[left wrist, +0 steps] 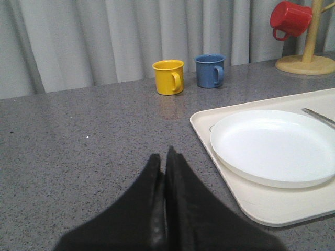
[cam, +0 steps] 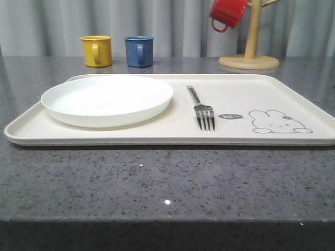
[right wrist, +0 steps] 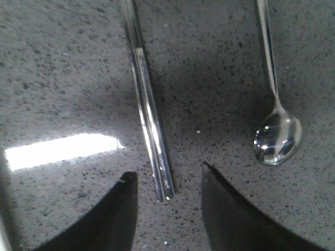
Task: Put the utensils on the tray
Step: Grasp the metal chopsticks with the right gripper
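The cream-white tray (cam: 261, 89) with its rabbit drawing lies across the grey table and carries a silver fork (cam: 202, 109), tines toward the front. In the right wrist view a pair of silver chopsticks (right wrist: 149, 117) lies on the bare grey tabletop. Their ends lie below the fingers of my open right gripper (right wrist: 168, 183), and nothing is held. A silver spoon (right wrist: 276, 133) lies beside them, bowl up. My left gripper (left wrist: 165, 157) hovers shut and empty over the table, off the tray's (left wrist: 261, 206) left end.
A round white plate (cam: 107, 99) fills the tray's left half. A yellow mug (cam: 97, 50) and a blue mug (cam: 139, 50) stand behind the tray. A red mug (cam: 226, 13) hangs on a wooden mug tree (cam: 250, 49) at the back right.
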